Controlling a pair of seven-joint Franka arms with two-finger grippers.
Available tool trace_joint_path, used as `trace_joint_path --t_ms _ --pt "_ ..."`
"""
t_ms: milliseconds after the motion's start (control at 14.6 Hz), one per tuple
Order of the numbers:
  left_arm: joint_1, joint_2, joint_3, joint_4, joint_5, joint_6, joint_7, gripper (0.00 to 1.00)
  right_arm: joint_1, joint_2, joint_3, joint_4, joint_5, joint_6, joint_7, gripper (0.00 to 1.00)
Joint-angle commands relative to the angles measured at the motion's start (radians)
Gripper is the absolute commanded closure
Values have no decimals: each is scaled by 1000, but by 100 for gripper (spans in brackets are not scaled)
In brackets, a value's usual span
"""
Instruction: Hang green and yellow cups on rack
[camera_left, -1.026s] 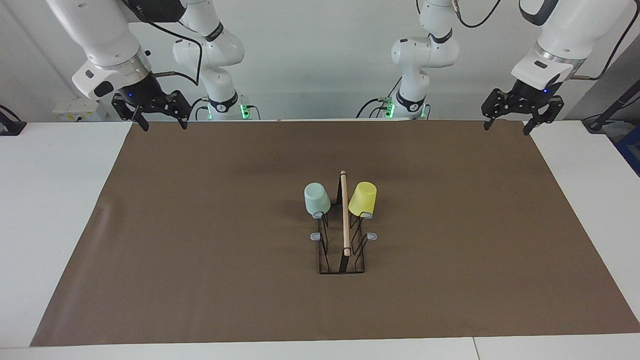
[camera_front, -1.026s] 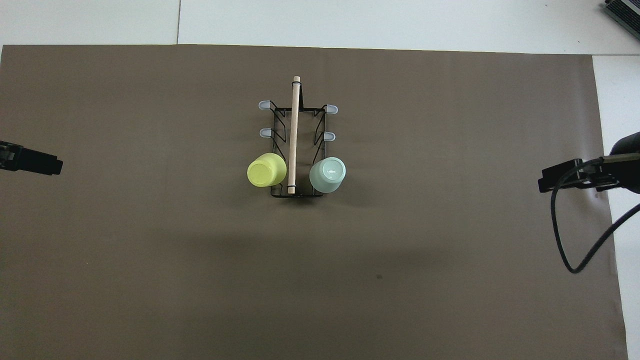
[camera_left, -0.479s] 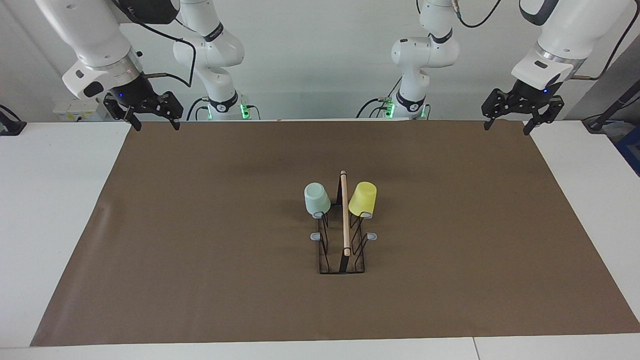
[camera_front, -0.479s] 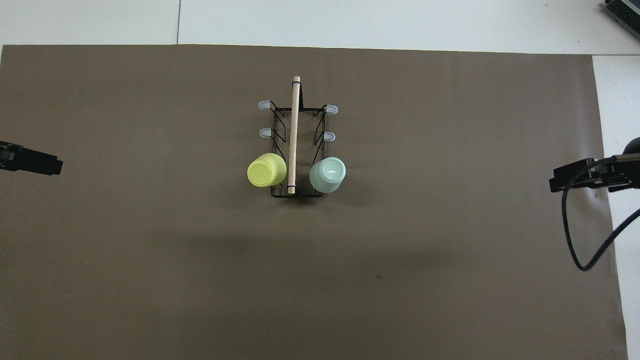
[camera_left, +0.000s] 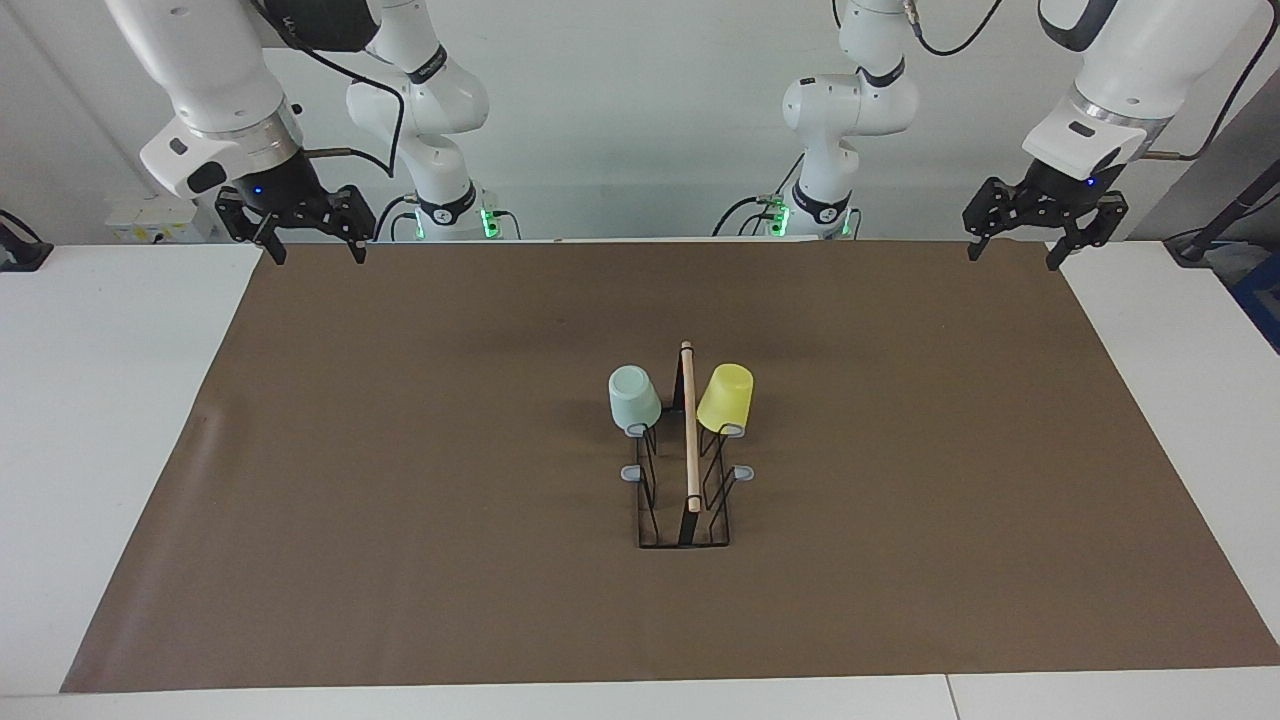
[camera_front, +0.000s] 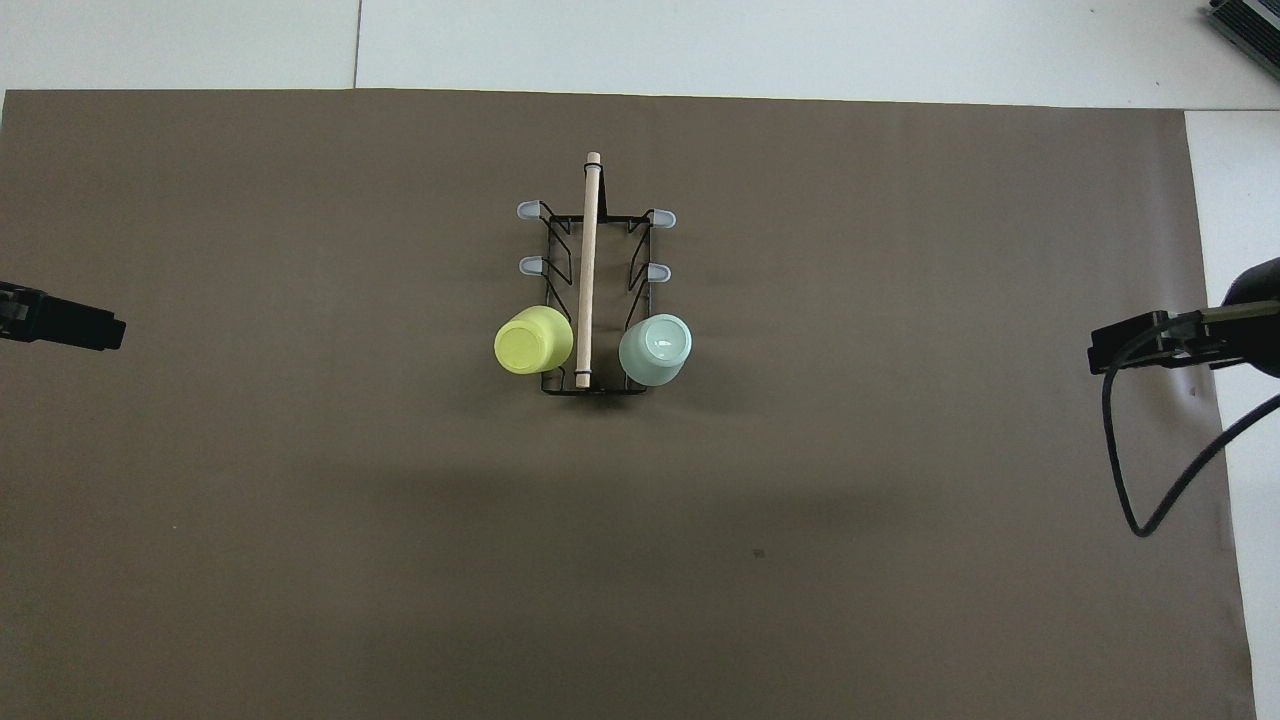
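- Sitting upside down on the rack (camera_left: 686, 500), both cups are hanging on the pair of pegs nearest the robots: the green cup (camera_left: 634, 398) toward the right arm's end, the yellow cup (camera_left: 726, 397) toward the left arm's end.
- Rack is standing mid-table on the brown mat (camera_left: 400, 450).
- Left gripper (camera_left: 1012, 250) and right gripper (camera_left: 313, 252) are both hanging spread wide, holding nothing, over the mat's corners by the robots.

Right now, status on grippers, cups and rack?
Left gripper and right gripper open, empty, raised at the mat's corners. Green cup and yellow cup hang on rack. Nothing obstructing.
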Motion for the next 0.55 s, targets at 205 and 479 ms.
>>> trace_joint_path --t_ms 205,479 --pt "8 -22 -7 -27 0 10 -8 0 -12 -12 5 -23 -13 21 -16 0" --pt "5 -24 -7 -29 0 12 -10 0 -3 -14 7 -23 -12 12 -16 0"
